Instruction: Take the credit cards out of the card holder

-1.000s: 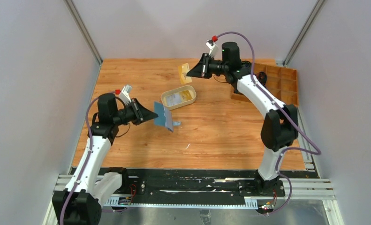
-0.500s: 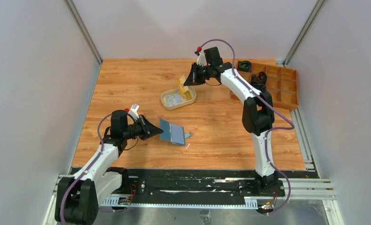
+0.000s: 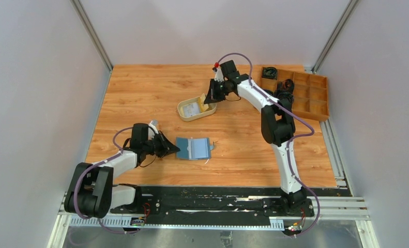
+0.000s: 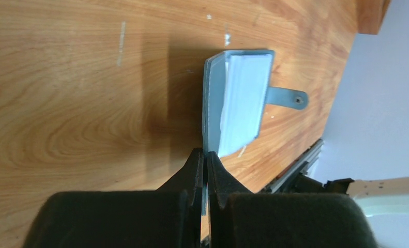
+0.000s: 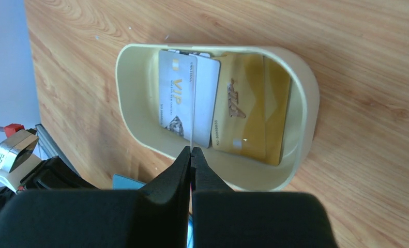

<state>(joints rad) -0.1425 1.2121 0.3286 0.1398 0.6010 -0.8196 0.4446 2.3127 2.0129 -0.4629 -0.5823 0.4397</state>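
**Right gripper** [image 5: 191, 153]: jaws pinched tight on a card [image 5: 193, 103], seen edge-on and upright. The card reaches straight ahead of the fingertips into the tray [image 5: 306, 103]. A white card [image 5: 173, 98] lies flat on the tray floor behind the held card's edge. A gold card [image 5: 251, 108] lies beside it, to the right.

**Left gripper** [image 4: 206, 168]: jaws clamped on the near edge of the wallet [image 4: 238, 98]. The wallet extends ahead of the gripper, open on the table [image 4: 78, 93], with its tab [image 4: 287, 96] at the far right.
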